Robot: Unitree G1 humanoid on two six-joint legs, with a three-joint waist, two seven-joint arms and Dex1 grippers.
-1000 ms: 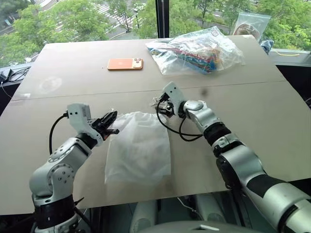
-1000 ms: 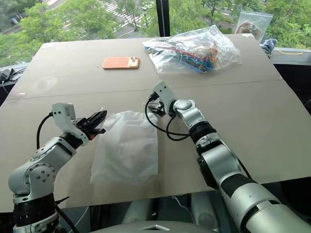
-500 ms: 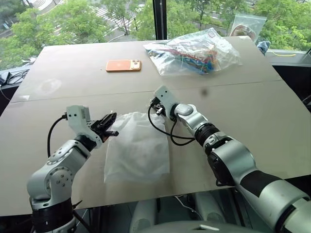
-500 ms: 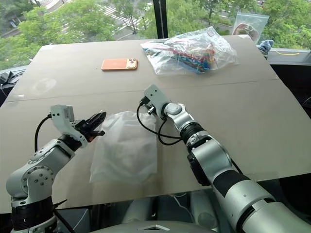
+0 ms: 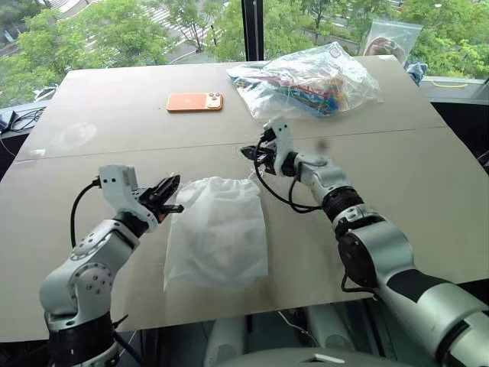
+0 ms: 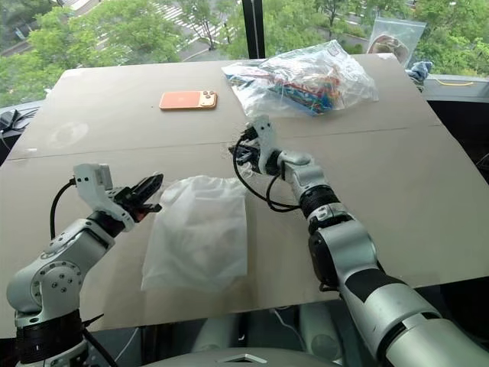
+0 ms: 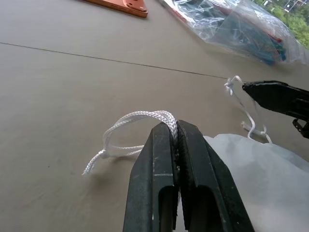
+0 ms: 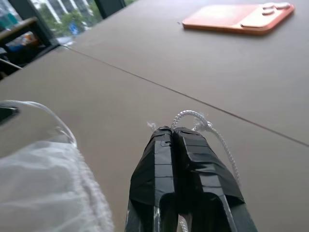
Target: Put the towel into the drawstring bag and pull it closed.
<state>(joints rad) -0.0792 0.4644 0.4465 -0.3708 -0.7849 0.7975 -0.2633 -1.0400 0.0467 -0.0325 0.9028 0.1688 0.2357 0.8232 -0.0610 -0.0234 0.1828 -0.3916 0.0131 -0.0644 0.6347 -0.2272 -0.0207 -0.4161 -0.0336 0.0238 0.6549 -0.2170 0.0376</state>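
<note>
Left wrist view: bag (image 7: pixel 260 174), thin, limp, light, lying on desk (image 7: pixel 58 96); slippery cord (image 7: pixel 140 118) pinched by both closed pincers, left (image 7: pixel 176 129) and right (image 8: pixel 172 131); best held near knots.

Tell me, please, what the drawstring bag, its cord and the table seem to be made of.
Drawstring bag: thin translucent white fabric, matte, probably synthetic; the table shows faintly through it.
Cord: white twisted string, perhaps cotton or nylon; its strands are visible.
Table: smooth beige board, matte, maybe laminate; a seam crosses it.

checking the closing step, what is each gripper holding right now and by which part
Both hold the drawstring bag by its cord: the left gripper pinches a cord loop at one side of the mouth, the right gripper the knotted cord end at the other.
</note>
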